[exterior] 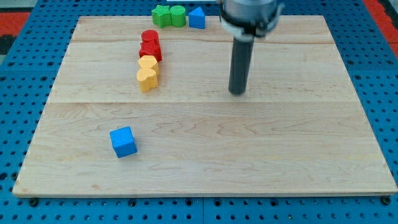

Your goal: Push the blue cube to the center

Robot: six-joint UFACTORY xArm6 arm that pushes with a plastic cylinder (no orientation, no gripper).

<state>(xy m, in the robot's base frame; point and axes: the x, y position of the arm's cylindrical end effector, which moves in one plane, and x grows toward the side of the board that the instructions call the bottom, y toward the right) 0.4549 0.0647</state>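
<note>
Approach step: my tip stands well apart from the blue cube, at its 2 o'clock. No claw exists, so no state. Next, circle to its 8 o'clock side.

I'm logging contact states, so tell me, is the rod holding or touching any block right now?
Nothing is held. My tip stands alone on the board, well to the view's upper right of the blue cube.

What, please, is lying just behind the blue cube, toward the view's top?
Only bare wooden board lies directly behind the blue cube. The nearest things are two yellow blocks, well apart from it. My tip is off to the view's right. Nothing is hidden there.
</note>
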